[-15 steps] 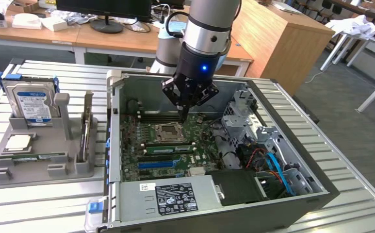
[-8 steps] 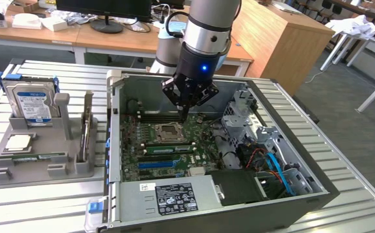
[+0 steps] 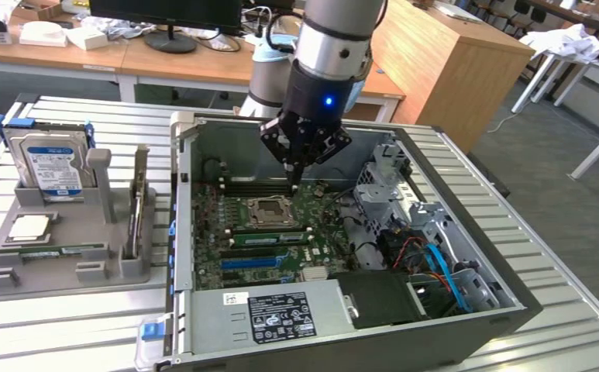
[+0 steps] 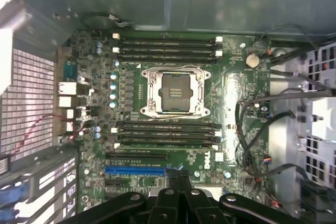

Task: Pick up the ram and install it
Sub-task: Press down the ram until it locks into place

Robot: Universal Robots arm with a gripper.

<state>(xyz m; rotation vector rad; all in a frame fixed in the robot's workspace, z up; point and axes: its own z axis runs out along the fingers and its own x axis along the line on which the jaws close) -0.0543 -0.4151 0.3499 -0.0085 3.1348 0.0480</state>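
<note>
My gripper point(image 3: 295, 180) hangs inside the open computer case point(image 3: 454, 194), its tips well above the nearer part of the motherboard point(image 3: 325, 203). The fingers point(image 4: 172, 188) are pressed together and I see nothing between them. Below the wrist lie the empty processor socket point(image 4: 175, 92) and dark memory slots point(image 4: 167, 132) on both sides of it. The ram point(image 3: 56, 249), a narrow green stick, lies flat in a groove of the grey holder point(image 3: 113, 267) at the exterior view's left, well away from the gripper.
The grey holder also carries a hard drive point(image 3: 53, 167) and a square silver processor chip point(image 3: 29, 226). A long blue slot point(image 4: 135, 171) sits near the gripper base. Cables point(image 4: 252, 129) and the drive cage point(image 3: 387, 182) crowd the case's right side. The power supply point(image 3: 278, 310) closes the near end.
</note>
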